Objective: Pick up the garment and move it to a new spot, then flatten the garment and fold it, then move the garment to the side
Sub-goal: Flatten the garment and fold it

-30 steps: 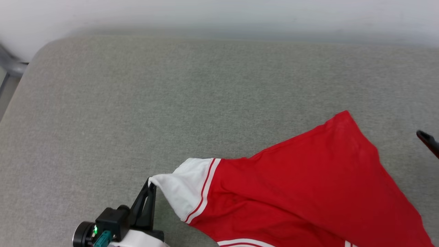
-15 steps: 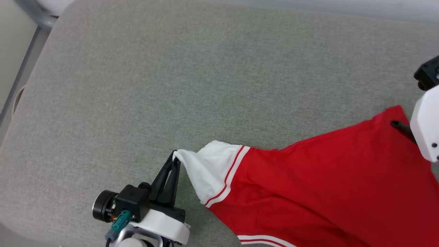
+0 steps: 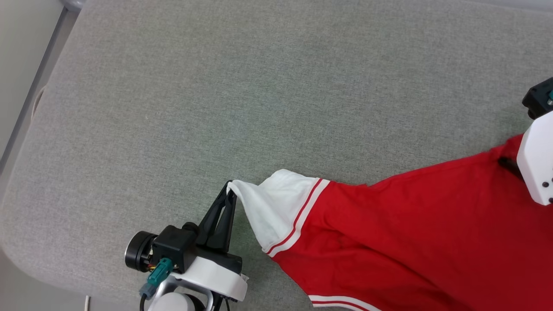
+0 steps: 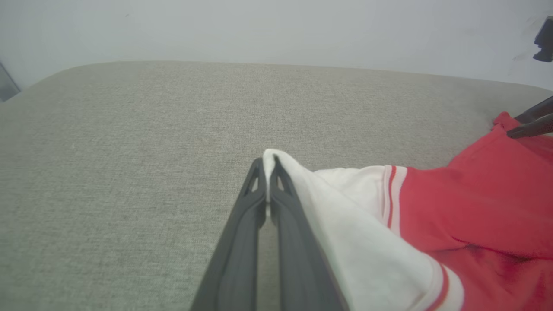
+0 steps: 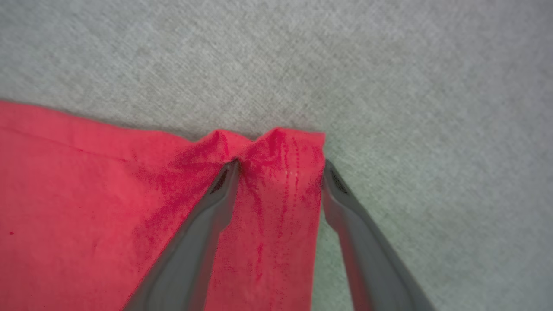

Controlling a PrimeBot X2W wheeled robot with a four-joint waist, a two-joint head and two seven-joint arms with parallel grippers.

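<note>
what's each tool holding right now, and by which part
The left tool is shut on the garment, pinching the edge of its white sleeve. The right tool holds nothing: it stands open astride the red corner.

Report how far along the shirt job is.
Done: nothing visibly finished; the garment lies unfolded on the grey surface. In hand: the left gripper is shut on the white sleeve tip; the right gripper, open, straddles a red corner. Left: flattening, folding, moving aside.

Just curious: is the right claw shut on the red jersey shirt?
No, the right gripper stands open, its dark fingers straddling a corner of the red jersey shirt.
</note>
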